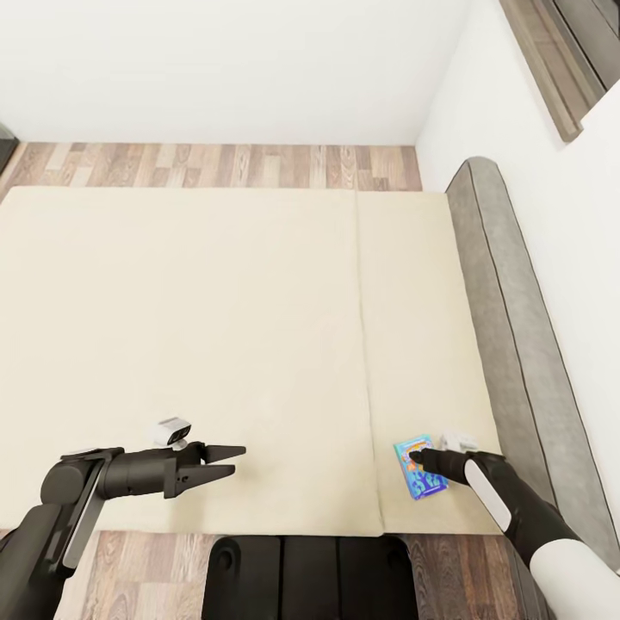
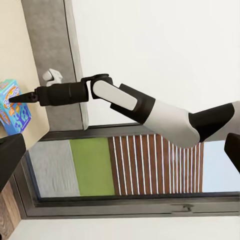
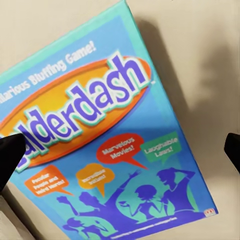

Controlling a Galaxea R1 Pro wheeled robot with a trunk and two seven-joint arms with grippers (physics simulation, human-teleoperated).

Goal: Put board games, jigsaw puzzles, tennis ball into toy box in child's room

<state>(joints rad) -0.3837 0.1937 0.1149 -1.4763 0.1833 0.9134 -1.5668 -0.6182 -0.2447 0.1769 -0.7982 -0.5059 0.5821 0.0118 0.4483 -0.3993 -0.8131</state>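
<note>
The Balderdash board game [image 1: 420, 468] lies flat on the cream bed [image 1: 215, 344], near its front right corner beside the grey headboard [image 1: 508, 344]. The right end effector [image 1: 417, 455] hovers just over it, fingers spread. The left end effector [image 1: 234, 460] hangs released over the bed, well apart.

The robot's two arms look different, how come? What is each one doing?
The right gripper reaches down over the blue board game on the bed, while the left gripper hovers over bare bedding with nothing near it. The right gripper's left tip sits over the box in its wrist view, the right one over bare bedding beside it; the left gripper's fingers are spread around nothing. Both are dark, open, and holding nothing.
</note>
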